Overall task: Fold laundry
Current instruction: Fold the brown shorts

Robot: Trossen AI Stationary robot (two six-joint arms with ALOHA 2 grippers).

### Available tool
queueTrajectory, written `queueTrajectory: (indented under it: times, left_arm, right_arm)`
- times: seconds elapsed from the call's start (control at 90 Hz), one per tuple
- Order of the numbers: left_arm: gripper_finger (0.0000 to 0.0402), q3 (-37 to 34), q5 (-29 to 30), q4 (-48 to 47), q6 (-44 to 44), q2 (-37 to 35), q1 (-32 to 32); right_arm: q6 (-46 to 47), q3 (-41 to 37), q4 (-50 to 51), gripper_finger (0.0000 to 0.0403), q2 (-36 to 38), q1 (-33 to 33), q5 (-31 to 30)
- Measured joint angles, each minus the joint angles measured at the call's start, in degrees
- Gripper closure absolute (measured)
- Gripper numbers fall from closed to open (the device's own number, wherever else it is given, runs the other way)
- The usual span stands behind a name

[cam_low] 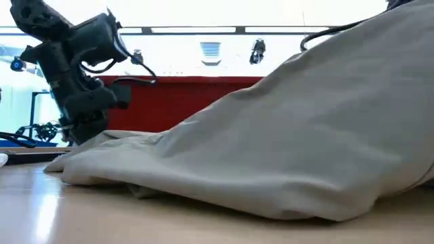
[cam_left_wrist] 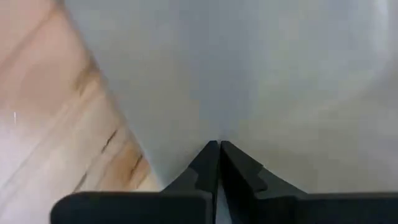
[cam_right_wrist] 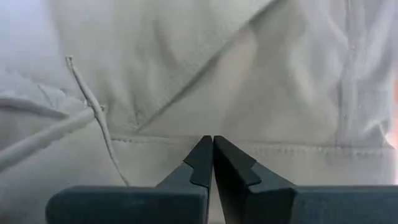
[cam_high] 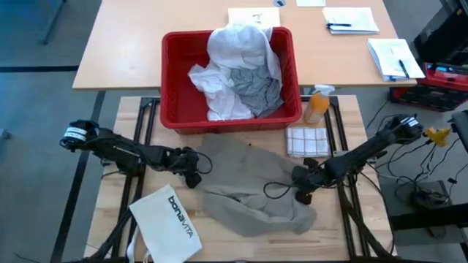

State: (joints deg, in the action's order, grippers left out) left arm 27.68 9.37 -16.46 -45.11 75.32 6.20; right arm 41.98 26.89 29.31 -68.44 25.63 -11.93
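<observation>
Two claws clenched on one khaki-tan garment [cam_high: 248, 183] spread on counter [cam_high: 329, 226]: left claw [cam_high: 191, 175] at one edge, right claw [cam_high: 301, 191] opposite.

both arms low, left end effector [cam_high: 191, 177] and right end effector [cam_high: 301, 194] closed

A light wooden desk [cam_high: 131, 44] stands behind the slatted worktable [cam_high: 128, 186]; grey floor [cam_high: 36, 146] lies beside both

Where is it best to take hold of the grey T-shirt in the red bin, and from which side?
Grip the grey T-shirt at its exposed bunched folds, coming from straight above; the white shirt overlaps its other edges and the red bin walls block any sideways approach.
</observation>
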Motion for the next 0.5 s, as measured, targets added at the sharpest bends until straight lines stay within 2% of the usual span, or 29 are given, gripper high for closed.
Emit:
queueTrajectory:
  times: [0.189,0.3,0.5]
  left_arm:
    - [0.0401,-0.07,-1.43,0.79,-2.39,-0.06,2.02]
    - [0.0401,0.89,-2.47,0.49,-3.62,-0.06,3.98]
    - [0.0401,1.42,-3.76,-0.94,-10.56,-0.06,8.98]
  right_arm:
    - [1.99,0.0,0.54,0.0403,0.94,-0.56,-4.4]
    - [3.57,0.0,0.19,0.0403,0.85,-2.59,-5.04]
    - [3.04,-0.02,-6.18,0.0403,1.27,-7.37,-6.0]
